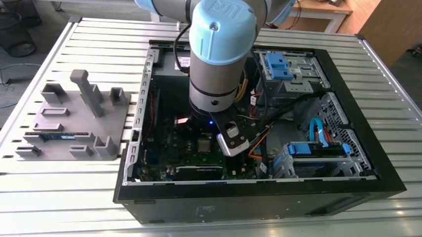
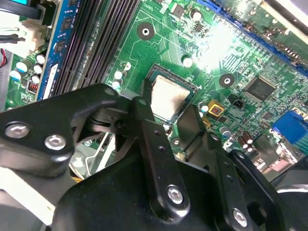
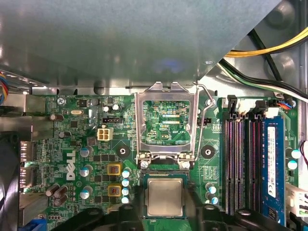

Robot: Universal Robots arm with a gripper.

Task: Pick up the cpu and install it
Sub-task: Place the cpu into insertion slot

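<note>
The cpu (image 3: pixel 165 196) sits in its socket (image 3: pixel 165 176), frame (image 3: pixel 140 130) raised, the tool (image 2: pixel 168 102) spread astride it.

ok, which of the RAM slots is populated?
The one farthest from the cpu: it holds the blue memory stick. The dark slots nearer the cpu are empty.

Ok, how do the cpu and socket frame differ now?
The cpu is a solid silver square, lying flat; the socket frame is a windowed outline with the motherboard showing through, swung open clear of the cpu. The socket frame looks larger than the cpu. Both are silvery metal.
</note>
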